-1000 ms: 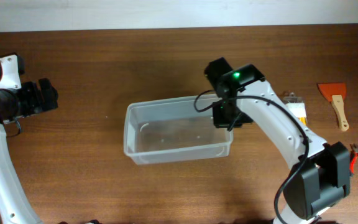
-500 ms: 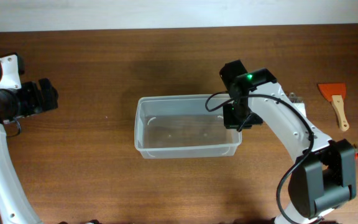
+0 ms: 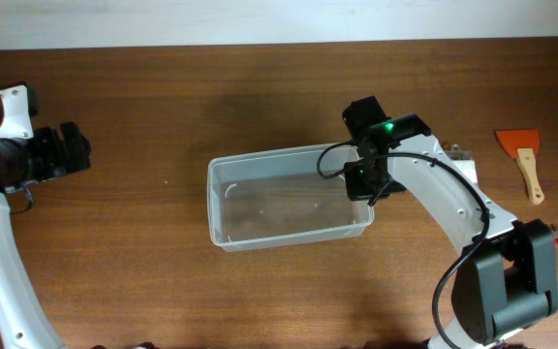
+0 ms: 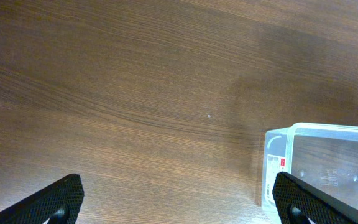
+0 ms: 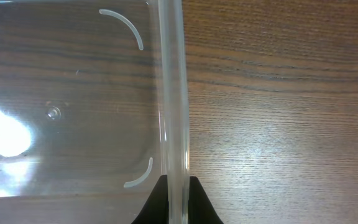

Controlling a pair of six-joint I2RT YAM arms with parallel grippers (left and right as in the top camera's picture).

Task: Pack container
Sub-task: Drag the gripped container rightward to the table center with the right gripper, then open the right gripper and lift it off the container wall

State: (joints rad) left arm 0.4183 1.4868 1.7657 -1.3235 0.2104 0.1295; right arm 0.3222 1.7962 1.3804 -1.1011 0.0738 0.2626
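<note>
The clear container (image 3: 279, 199) sits just right of centre. The right gripper (image 3: 363, 181) pinches its right-hand wall; the left gripper (image 3: 74, 150) hangs spread wide by the left edge.

Prob. workshop — scraper (image 3: 523, 163) on wood bench (image 3: 143, 262).

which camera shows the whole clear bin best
Overhead: the whole container shows, all four walls and its empty inside. The left wrist view catches only one end at the frame edge. The right wrist view is a close-up of one wall and rim, pinched by the right gripper.
</note>
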